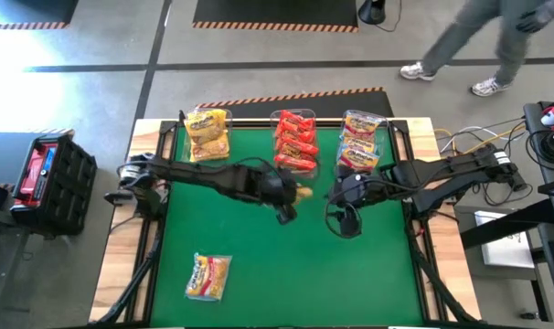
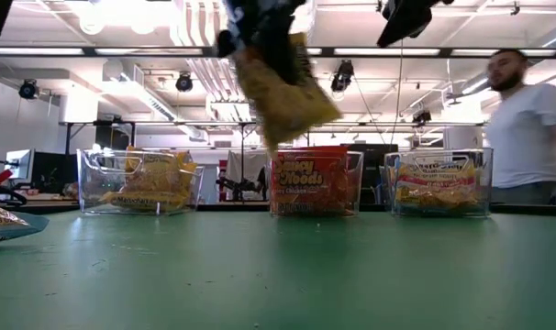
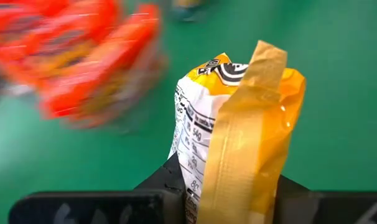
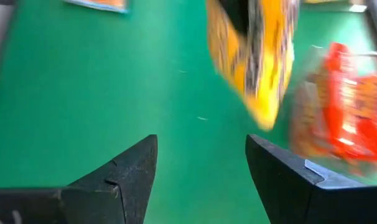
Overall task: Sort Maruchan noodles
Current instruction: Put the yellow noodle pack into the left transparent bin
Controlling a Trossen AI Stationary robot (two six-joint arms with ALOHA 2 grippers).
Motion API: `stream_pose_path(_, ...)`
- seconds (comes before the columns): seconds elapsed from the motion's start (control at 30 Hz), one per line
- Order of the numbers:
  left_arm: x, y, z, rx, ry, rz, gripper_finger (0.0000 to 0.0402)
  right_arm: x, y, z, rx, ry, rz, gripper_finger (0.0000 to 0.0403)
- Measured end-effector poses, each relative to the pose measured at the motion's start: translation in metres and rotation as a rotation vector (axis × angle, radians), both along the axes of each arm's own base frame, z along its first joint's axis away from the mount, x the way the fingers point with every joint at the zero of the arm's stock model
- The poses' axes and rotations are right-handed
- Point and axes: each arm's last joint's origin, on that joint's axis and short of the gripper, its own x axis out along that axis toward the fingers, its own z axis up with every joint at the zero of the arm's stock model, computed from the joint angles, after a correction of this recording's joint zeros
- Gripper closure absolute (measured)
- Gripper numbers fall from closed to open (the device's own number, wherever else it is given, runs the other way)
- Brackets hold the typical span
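three bins [image 1: 296,137] line the table's [image 1: 286,265] far edge; one packet [image 1: 209,276] lies near-left.

The worktop [image 1: 286,265] was a wooden table covered by a green mat. Along its far edge stood three clear plastic bins in a row: the left bin [image 1: 207,133] held yellow-orange ramen packets, the middle bin [image 1: 294,139] red ones, the right bin [image 1: 361,140] pale multicoloured ones. A single pale multicoloured packet [image 1: 209,276] lay flat near the front left.
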Motion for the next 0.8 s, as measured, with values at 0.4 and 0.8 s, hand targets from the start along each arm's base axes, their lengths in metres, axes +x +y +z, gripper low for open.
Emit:
stream_pose_path(0.4, -0.092, 0.059, 0.063, 0.177, 0.093, 0.352, 0.0348, -0.004, -0.02, -0.012, -0.164, 0.099, -0.034, 0.017)
stream_pose_path(0.8, -0.172, 0.127, 0.041, 0.064, 0.049, 0.624, 0.0347, 0.001, -0.042, -0.039, -0.196, 0.099, -0.07, 0.017)
